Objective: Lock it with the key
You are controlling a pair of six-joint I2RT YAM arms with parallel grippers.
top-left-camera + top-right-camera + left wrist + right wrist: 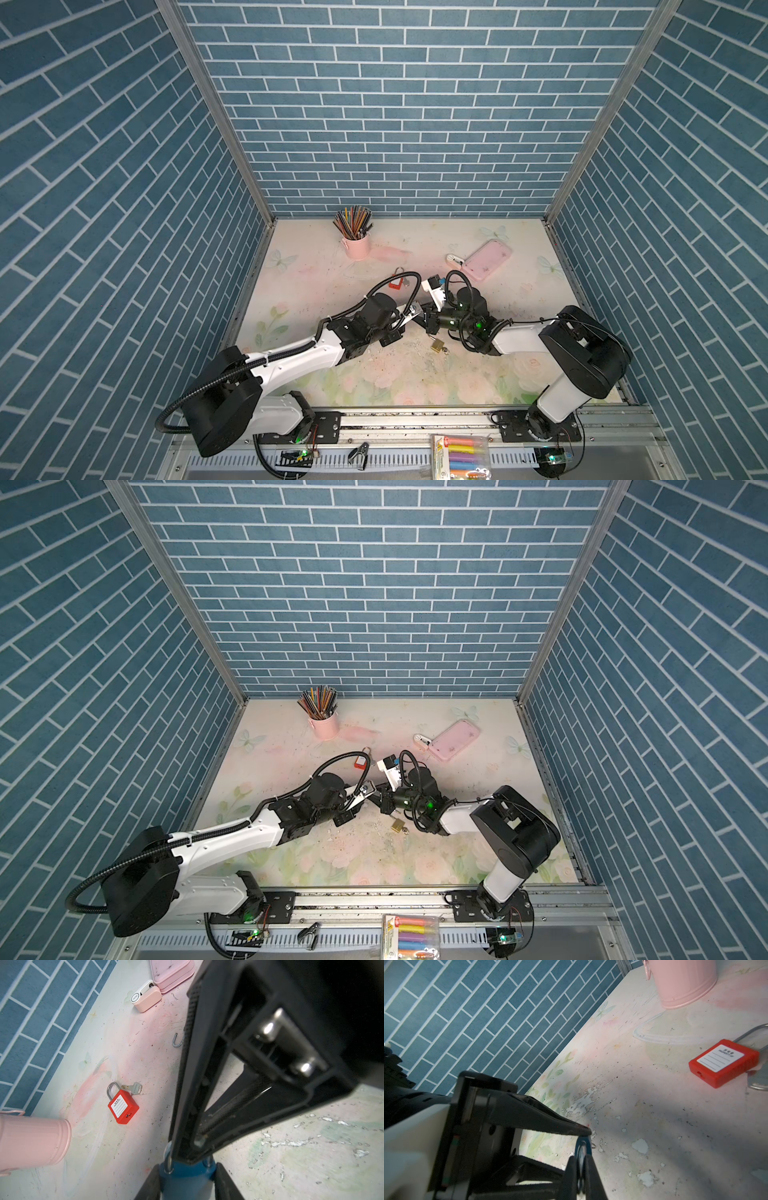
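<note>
Left arm (299, 357) and right arm (515, 336) meet mid-frame over the worktop (374, 376) at a blue padlock (185, 1178).
The left fingers (226, 1186) clamp its body steady, bottom centre of the left wrist view; the right fingers (187, 1105), together, meet its shackle end (their catch is hidden).

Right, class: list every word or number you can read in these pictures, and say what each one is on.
"PROPERTY OF": white label on the red padlock.
Characters above it: too small to read.
Engraving on the key beside it: blurred.
Print on the pink device: too small.
Print on the highlighter pack: too small.
</note>
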